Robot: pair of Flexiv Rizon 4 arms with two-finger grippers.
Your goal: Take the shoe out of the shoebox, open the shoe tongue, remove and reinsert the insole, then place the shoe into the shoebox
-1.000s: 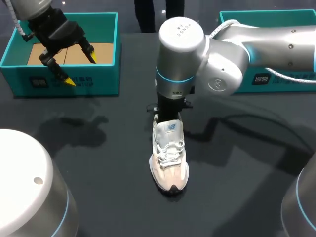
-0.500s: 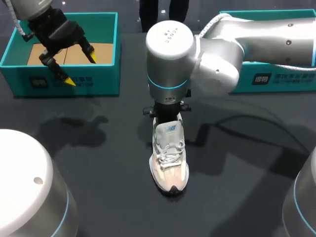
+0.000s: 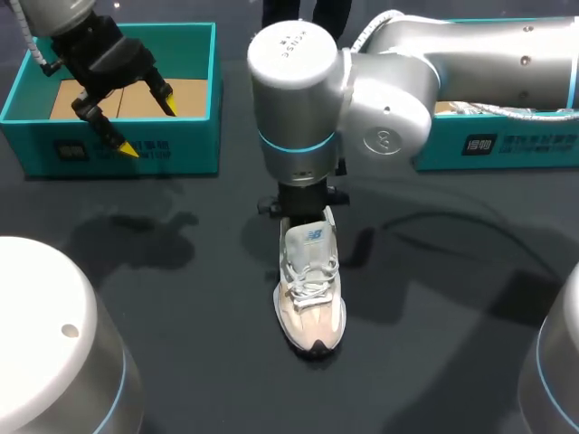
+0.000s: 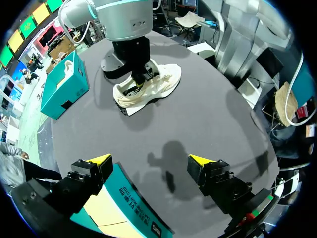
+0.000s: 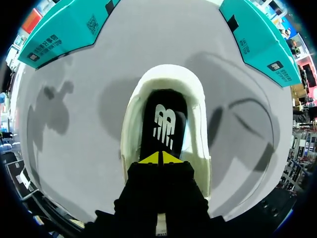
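Leftward since a second ago swings the right arm (image 3: 389, 90). One pale shoe (image 3: 310, 289) stands mid-table (image 3: 163, 298), toe toward 6 o'clock. The right jaws are pressed together inside its heel, possibly nipping the black insole (image 5: 164, 124). A weak pinch could slip, or drag the whole shoe up. There are two teal boxes: left shoebox (image 3: 181, 149) at 10 o'clock, under the spread left jaws, and right shoebox (image 3: 507, 145) at 2 o'clock.

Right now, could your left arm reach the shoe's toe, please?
Probably yes: the toe of the shoe is bare, nothing stands between it and the left gripper; the right arm covers only the heel.
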